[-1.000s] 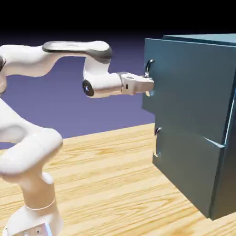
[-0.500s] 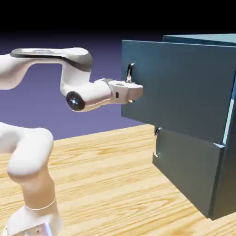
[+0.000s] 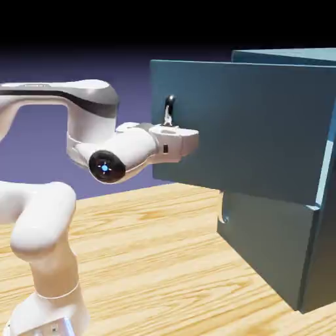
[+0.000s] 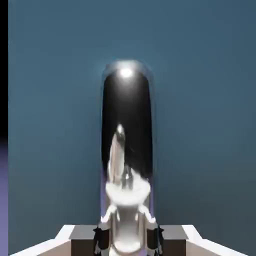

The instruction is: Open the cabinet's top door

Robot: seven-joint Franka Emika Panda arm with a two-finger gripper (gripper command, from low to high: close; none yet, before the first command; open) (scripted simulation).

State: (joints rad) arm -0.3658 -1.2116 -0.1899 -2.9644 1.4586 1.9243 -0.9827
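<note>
Silver and curved, the handle (image 4: 127, 100) is sitting between the jaws (image 4: 128, 240), which are pinching it; the teal door (image 3: 243, 125) is standing ajar above the bench (image 3: 151, 249).

Exterior view from beside the arm (image 3: 125, 147), looking across the table (image 3: 144, 262) toward the cabinet (image 3: 269, 243), hand view close and facing the upper door (image 4: 200, 125), door handle (image 4: 127, 100) in both

Light tan wooden bench (image 3: 131, 256) with streaky brown grain: surface spans the lower part of the exterior view. Plain blue-violet backdrop (image 3: 46, 144): rises beyond the bench's far edge, darkening to black high above the bench. Same violet: narrow strip at hand view's left edge.
</note>
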